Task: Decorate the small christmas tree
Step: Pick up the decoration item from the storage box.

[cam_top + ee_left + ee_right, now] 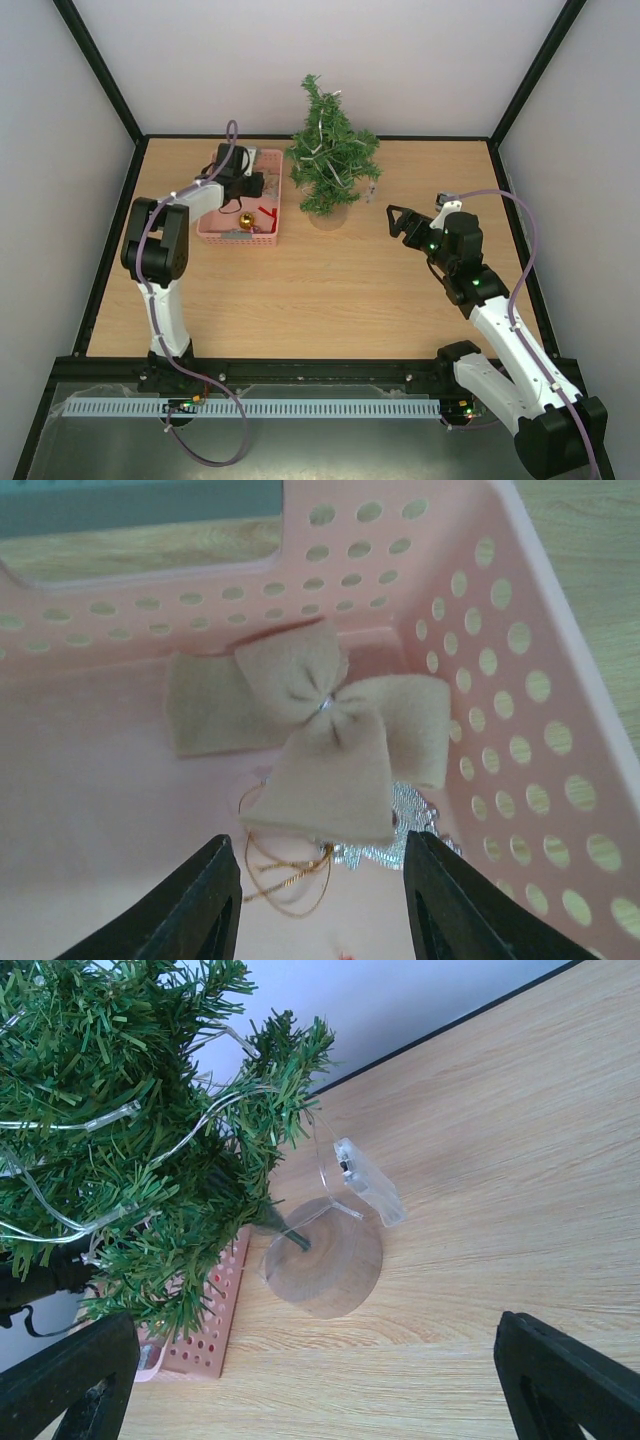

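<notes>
The small christmas tree (330, 155) stands at the back middle of the table on a round wooden base (322, 1257), with a pale light string and a clear battery box (368, 1180) hanging by it. My left gripper (320, 900) is open inside the pink perforated basket (268, 232), just above a beige felt bow (320, 730), a silver glitter ornament (405, 830) and a gold cord (285, 875). A gold ball (245, 220) and a red item (267, 215) also lie in the basket. My right gripper (400, 222) is open and empty, right of the tree.
The basket stands just left of the tree base, its corner showing in the right wrist view (205, 1335). Black frame rails and pale walls enclose the wooden table (330, 300).
</notes>
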### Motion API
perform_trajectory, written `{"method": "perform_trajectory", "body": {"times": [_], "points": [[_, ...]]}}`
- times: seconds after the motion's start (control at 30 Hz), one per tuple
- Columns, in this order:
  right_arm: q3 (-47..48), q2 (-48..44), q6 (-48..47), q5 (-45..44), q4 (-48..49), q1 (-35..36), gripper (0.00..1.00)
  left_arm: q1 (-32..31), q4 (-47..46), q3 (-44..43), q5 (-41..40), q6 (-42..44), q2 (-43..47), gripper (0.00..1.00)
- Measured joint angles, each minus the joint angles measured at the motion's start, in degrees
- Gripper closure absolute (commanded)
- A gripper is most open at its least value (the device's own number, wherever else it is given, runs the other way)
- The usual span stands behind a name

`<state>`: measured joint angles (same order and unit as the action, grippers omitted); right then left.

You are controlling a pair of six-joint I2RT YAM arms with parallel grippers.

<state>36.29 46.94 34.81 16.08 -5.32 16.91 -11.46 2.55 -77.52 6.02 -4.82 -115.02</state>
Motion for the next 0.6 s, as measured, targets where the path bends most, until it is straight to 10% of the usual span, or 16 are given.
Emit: {"method": "perform_trajectory", "body": {"times": [0.4, 0.6], "points": [[0.0, 0.0, 0.4, -0.5, -0.3, 0.0, 0.05, 0.0, 0.4, -6.2, 2.2, 1.9, -4.3, 0.81], [0.2, 0.0, 0.4, -0.6, -0.5, 0.0, 0.05, -0.2, 1.9, -7.1, 0.3, 5.4, -4.3, 0.68]]}}
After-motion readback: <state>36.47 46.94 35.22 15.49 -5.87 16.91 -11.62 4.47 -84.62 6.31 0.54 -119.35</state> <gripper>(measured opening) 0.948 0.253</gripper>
